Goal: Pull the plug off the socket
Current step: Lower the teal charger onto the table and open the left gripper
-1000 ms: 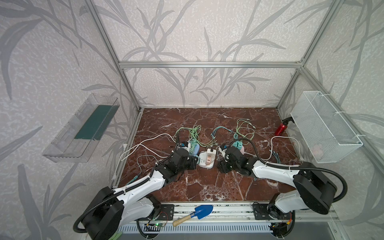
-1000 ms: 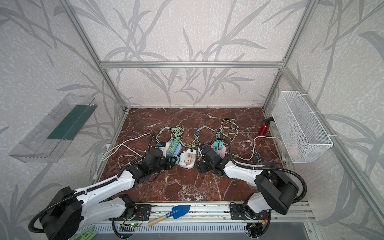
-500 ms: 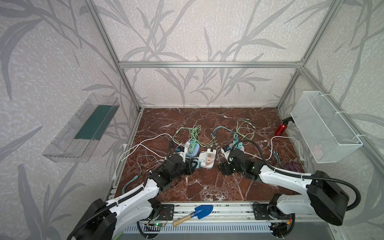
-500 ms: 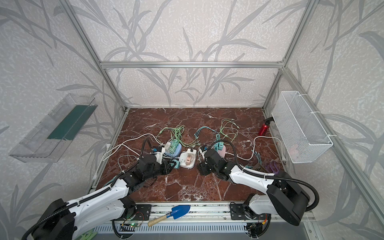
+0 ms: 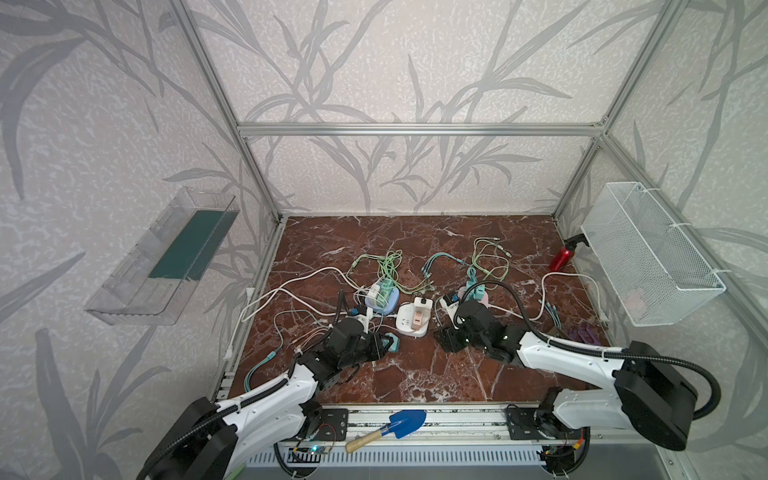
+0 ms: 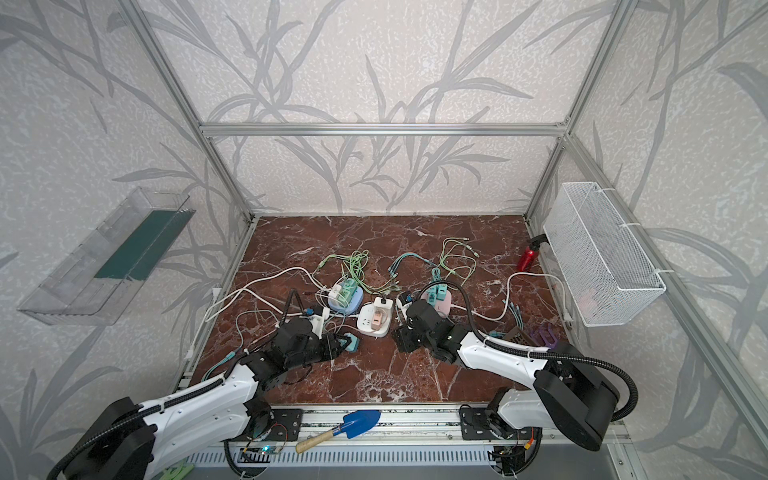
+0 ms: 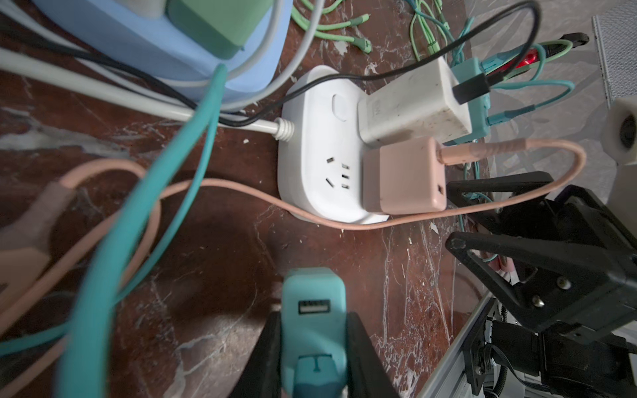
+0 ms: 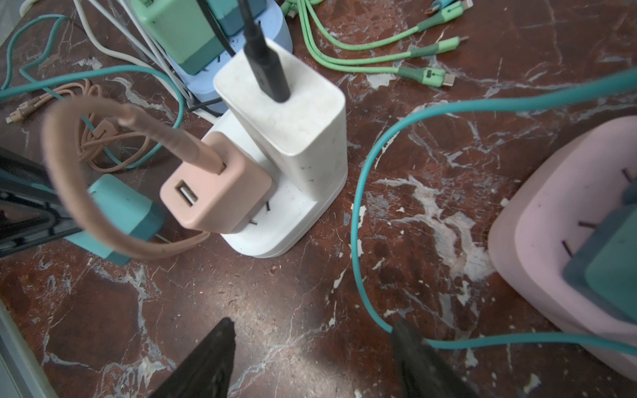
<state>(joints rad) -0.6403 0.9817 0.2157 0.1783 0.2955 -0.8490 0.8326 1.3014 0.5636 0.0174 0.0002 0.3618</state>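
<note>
The teal plug (image 7: 313, 320) is out of the white socket (image 7: 320, 165) and sits between the fingers of my left gripper (image 7: 313, 339), which is shut on it. In both top views the plug (image 5: 392, 341) (image 6: 351, 343) hangs just left of the front of the socket (image 5: 409, 326) (image 6: 370, 326). A pink plug (image 7: 403, 179) and a white adapter (image 7: 413, 106) remain in the socket. My right gripper (image 8: 312, 332) is open over bare floor, to the right of the socket's front (image 5: 446, 337), holding nothing.
A blue socket (image 5: 384, 297) with green plugs and a pink socket (image 8: 551, 241) flank the white one. Loose cables cover the floor; a teal cable (image 8: 362, 206) runs past my right finger. Red bottle (image 5: 561, 257) and wire basket (image 5: 648, 257) stand at right.
My left gripper has drawn back toward the front with the teal plug in it. The right gripper has eased slightly away from the socket.
</note>
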